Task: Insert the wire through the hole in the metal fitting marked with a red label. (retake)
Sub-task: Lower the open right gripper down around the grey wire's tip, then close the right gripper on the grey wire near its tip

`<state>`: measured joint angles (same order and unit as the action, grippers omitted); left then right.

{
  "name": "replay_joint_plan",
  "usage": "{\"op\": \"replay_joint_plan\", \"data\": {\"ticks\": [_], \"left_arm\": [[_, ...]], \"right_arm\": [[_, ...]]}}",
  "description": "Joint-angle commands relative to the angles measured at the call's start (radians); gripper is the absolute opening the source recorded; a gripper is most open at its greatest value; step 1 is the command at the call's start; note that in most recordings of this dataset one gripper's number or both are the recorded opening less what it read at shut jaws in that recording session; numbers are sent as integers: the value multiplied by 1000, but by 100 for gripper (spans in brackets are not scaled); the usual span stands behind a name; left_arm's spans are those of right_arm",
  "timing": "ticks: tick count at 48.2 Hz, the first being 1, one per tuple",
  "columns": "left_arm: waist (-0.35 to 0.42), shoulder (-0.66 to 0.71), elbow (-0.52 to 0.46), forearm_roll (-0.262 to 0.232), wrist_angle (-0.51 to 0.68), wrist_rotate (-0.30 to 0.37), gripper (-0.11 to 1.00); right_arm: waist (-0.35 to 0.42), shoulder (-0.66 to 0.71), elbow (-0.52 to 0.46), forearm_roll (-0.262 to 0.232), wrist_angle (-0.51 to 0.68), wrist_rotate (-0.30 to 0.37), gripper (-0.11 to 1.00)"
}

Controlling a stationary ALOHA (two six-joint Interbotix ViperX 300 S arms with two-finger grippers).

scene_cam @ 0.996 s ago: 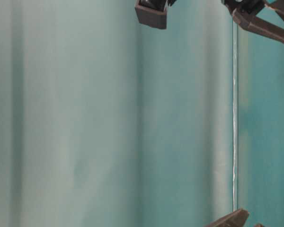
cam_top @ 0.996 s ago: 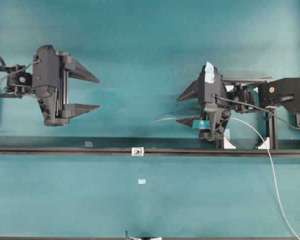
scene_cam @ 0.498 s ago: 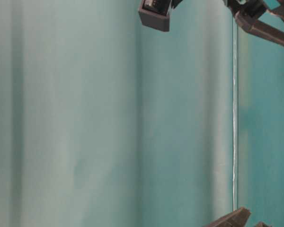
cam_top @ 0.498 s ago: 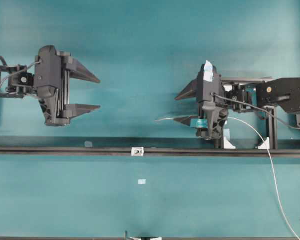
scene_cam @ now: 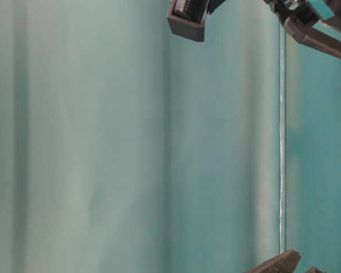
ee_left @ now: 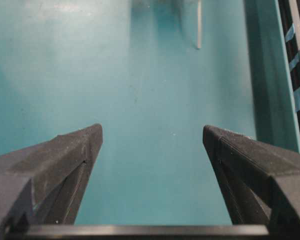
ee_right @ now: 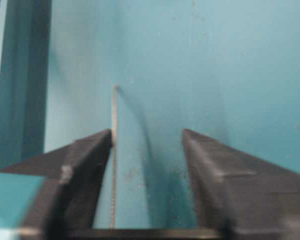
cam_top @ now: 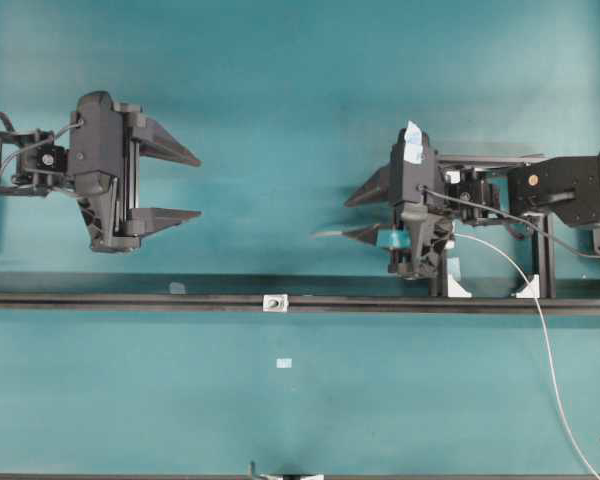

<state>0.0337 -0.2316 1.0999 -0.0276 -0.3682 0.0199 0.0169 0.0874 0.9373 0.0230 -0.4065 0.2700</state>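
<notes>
Closing my right gripper (ee_right: 147, 137) around the thin silver-grey wire (ee_right: 113, 150), jaws half-shut, wire against the left finger, not yet pinched. Gripped off-centre, it could slip or bend, missing the small square metal fitting (cam_top: 274, 302) on the black rail.

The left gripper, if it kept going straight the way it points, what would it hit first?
Probably nothing near: the left gripper points across bare teal table toward the right gripper, whose jaws and the wire tip sit slightly off that line. Depth is unclear.

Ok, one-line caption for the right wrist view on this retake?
Right gripper, jaws partly apart, straddling the wire, which runs along the inner face of one finger above the teal table.
</notes>
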Motion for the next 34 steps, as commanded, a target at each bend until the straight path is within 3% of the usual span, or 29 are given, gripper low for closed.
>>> {"op": "replay_joint_plan", "data": {"ticks": [1, 7, 11, 34], "left_arm": [[3, -8, -15, -2, -9, 0, 57], [3, -8, -15, -2, -9, 0, 57], [3, -8, -15, -2, -9, 0, 57], [3, -6, -18, -2, -9, -2, 57]], "right_arm": [[-2, -8, -15, 3, -6, 0, 48], [-2, -9, -11, 5, -3, 0, 17], [-2, -9, -11, 3, -3, 0, 3], [-2, -20, -15, 3, -5, -2, 2]]}}
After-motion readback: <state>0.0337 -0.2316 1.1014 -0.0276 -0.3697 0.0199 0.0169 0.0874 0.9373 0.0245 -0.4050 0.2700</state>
